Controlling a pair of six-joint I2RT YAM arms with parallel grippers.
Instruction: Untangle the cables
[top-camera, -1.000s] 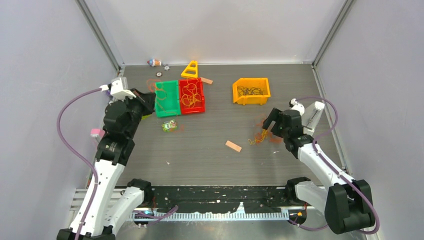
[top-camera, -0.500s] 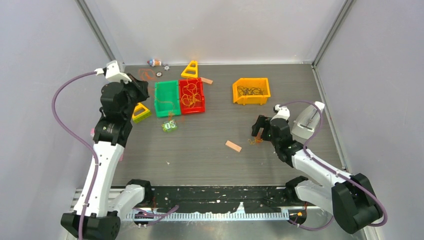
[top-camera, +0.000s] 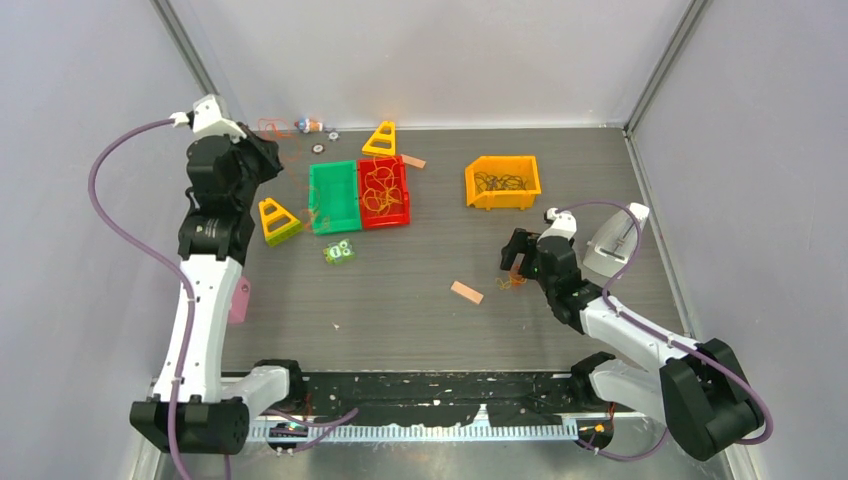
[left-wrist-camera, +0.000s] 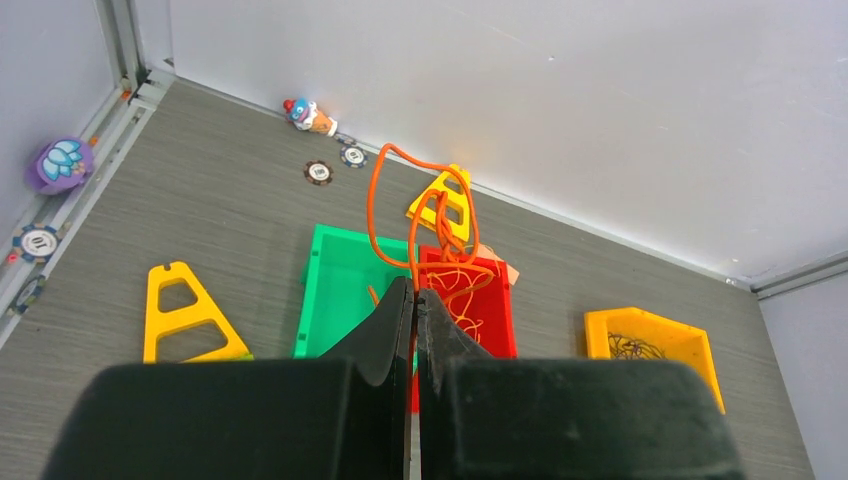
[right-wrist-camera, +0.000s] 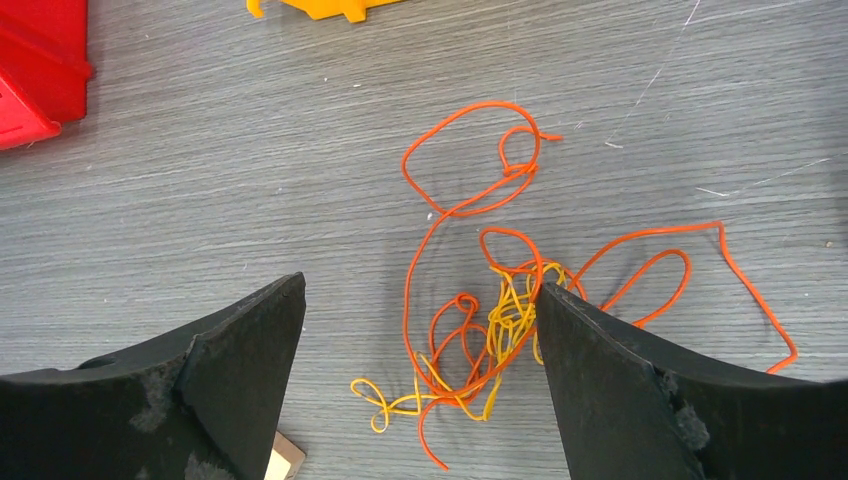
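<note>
Far left, high over the table: left gripper is pinched tight on an orange cable, whose loop stands up past the fingertips. Below it I see the green bin and the red bin, with loose cables in the red. Dark cables lie in the yellow bin. Right side: right gripper sits low, jaws spread wide and holding nothing. An orange-yellow tangle lies on the table between its fingers.

One overhead view, two wrist close-ups
</note>
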